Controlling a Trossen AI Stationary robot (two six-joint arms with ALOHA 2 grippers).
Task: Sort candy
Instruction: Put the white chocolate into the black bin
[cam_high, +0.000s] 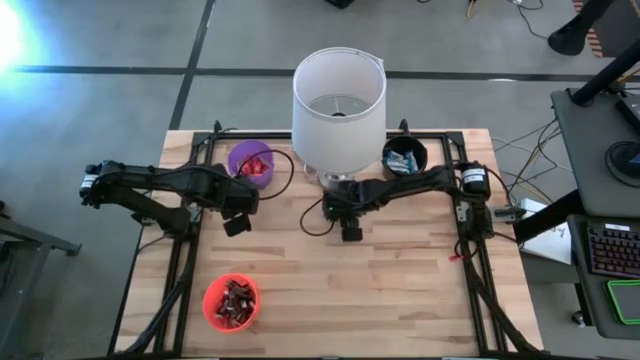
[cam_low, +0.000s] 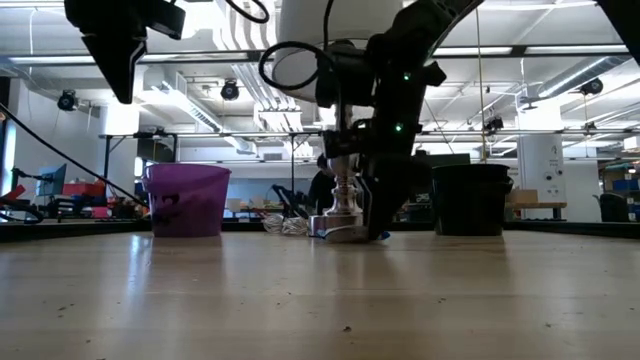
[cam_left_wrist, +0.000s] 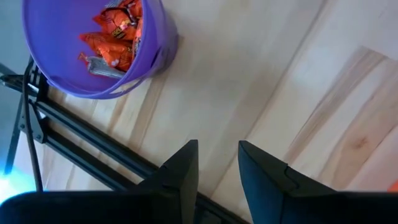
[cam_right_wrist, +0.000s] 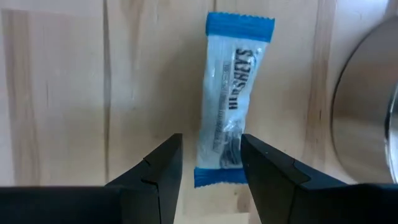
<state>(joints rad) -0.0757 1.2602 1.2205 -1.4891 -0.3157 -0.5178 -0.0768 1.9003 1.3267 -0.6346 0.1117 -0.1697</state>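
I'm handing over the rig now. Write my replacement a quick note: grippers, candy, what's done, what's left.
Right gripper: open, low over the wooden table, straddling a light blue-and-white wrapped candy bar beside the lamp base; not gripped yet.
Left gripper: open, empty, raised near the purple cup.
Done: orange-red candies in purple cup, dark ones in red cup, blue ones in black cup.
Left: grasp this bar, probably for the black cup.

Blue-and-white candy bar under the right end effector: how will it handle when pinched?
The candy bar lies flat, so probably won't roll. Its glossy, wrinkled wrapper may slip or crumple between the right end effector's open fingers. Small, so likely light; the crimped ends look floppy.
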